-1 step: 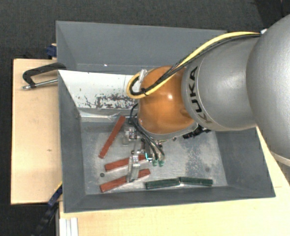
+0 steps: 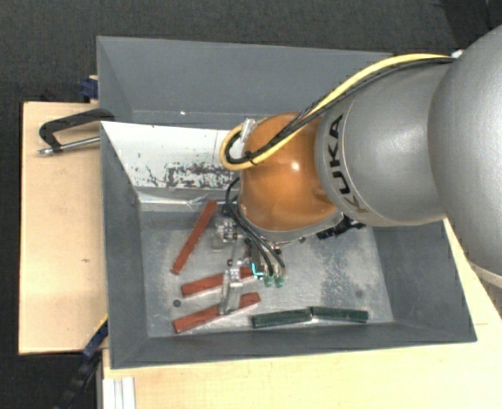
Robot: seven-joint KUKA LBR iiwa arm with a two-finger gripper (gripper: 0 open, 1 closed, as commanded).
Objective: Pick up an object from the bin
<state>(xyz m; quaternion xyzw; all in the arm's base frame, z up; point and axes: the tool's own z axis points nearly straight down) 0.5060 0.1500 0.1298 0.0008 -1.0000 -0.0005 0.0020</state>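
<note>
My gripper (image 2: 231,296) reaches down from under the orange cover into the middle of the bin floor. Its metal fingers stand low among three reddish-brown flat sticks. One stick (image 2: 193,235) lies slanted to the upper left of the fingers. A second stick (image 2: 204,285) lies just left of them, and a third (image 2: 210,316) sits right below the fingertip, touching or nearly so. I cannot make out anything between the fingers, nor how wide they stand.
Two dark green flat sticks (image 2: 281,318) (image 2: 340,315) lie end to end along the bin's front wall, right of the gripper. The arm and its orange cover hang over the bin's middle and right side.
</note>
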